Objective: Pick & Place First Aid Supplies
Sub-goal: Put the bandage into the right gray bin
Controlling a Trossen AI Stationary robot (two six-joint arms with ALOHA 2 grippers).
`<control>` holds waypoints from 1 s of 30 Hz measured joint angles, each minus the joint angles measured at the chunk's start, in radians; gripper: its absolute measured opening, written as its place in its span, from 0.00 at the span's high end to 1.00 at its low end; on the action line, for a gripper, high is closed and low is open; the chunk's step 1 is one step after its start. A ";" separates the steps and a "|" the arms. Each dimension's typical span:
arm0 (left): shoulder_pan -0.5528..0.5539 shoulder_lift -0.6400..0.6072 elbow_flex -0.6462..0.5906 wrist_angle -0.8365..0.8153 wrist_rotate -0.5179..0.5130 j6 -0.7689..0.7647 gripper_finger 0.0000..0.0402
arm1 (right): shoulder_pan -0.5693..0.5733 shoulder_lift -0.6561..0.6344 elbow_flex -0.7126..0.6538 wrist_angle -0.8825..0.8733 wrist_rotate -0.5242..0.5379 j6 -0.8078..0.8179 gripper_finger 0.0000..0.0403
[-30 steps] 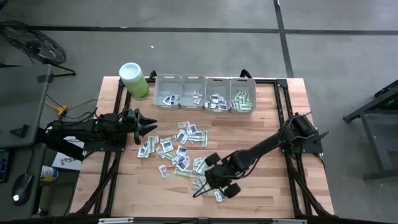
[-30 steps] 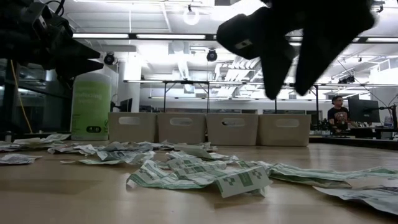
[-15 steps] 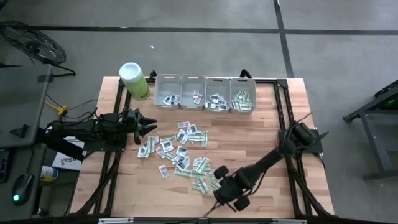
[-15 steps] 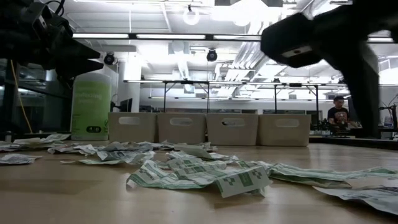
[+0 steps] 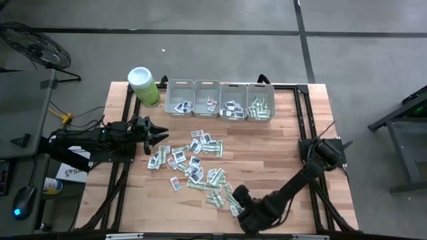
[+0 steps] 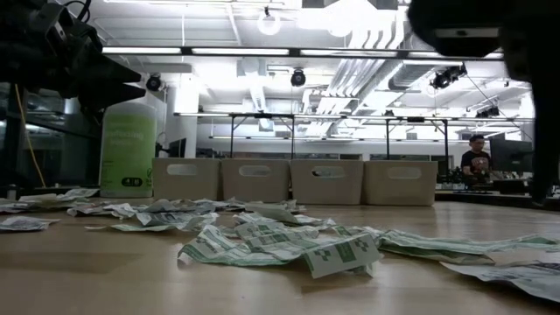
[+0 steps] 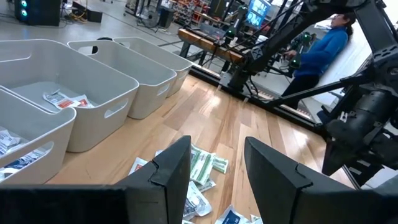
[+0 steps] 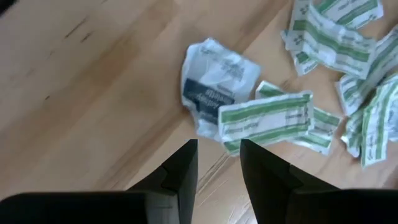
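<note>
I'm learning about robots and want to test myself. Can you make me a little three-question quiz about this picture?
1. How many grey bins stand in the row?
2. True or false: the right gripper holds a packet.
3. What stands beside the bins: A) green canister, B) red cup, C) blue box?

Key: 1. Four. 2. False; its open fingers are above a white packet and a green-striped packet. 3. A.
</note>
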 joint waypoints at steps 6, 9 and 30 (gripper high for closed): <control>0.000 0.000 0.000 0.000 0.000 0.000 0.63 | 0.037 0.010 0.000 -0.045 0.065 0.078 0.72; 0.000 0.000 0.000 0.000 0.000 0.000 0.63 | 0.049 0.018 -0.029 -0.013 0.092 0.094 0.72; 0.000 0.000 0.000 0.000 0.000 0.000 0.63 | 0.087 0.013 -0.288 0.369 0.386 0.079 0.72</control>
